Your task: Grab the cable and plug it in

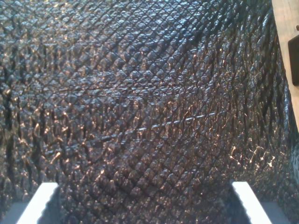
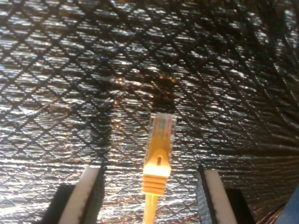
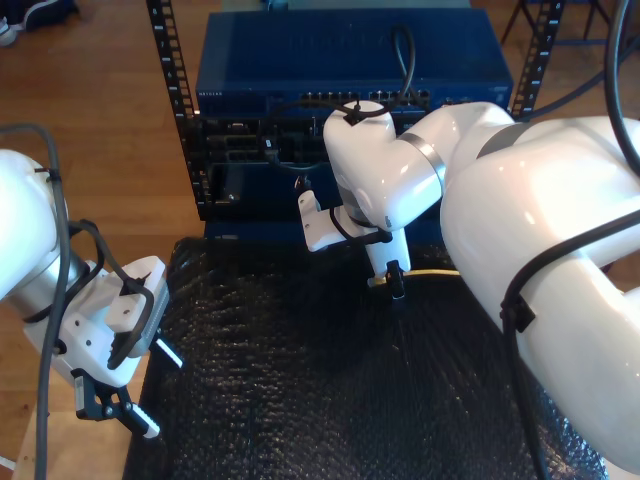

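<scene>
My first gripper [image 3: 150, 385] hangs wide open over the black quilted mat [image 3: 300, 400] at the exterior view's lower left. Farther back, my second gripper [image 2: 152, 198] stands open around the cable [image 2: 158, 163], apparently untouched, near the blue rack unit [image 3: 350, 50].

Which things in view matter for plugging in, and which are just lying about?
For the job:
- cable, between my second pincer's open fingers
- blue switch's ports

Just there:
- black quilted mat
- my first pincer, open over bare mat
</scene>
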Tool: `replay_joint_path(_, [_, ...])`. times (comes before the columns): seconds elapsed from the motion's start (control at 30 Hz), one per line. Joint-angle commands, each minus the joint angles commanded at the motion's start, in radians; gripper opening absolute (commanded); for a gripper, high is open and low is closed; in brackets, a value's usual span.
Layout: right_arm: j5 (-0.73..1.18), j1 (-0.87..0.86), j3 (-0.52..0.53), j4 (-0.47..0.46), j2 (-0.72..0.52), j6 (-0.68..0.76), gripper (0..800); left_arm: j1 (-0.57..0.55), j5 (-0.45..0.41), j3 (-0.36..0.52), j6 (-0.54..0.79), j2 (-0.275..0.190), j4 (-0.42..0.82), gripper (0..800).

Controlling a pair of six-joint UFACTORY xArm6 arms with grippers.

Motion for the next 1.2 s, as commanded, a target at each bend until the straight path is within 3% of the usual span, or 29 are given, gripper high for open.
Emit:
replay_joint_path(0.43, [-0.002, 0.002, 0.0, -0.02, -0.002, 0.005, 375, 0.0, 0.002, 0.0, 0.0, 0.0, 0.0, 800])
replay_joint_path(0.67, [-0.002, 0.005, 0.005, -0.115, -0.003, 0.083, 331, 0.0, 0.002, 0.0, 0.0, 0.0, 0.0, 800])
replay_joint_path(1.2, [0.009, 0.026, 0.006, -0.101, -0.008, 0.091, 350, 0.0, 0.0, 0.0, 0.0, 0.002, 0.0, 800])
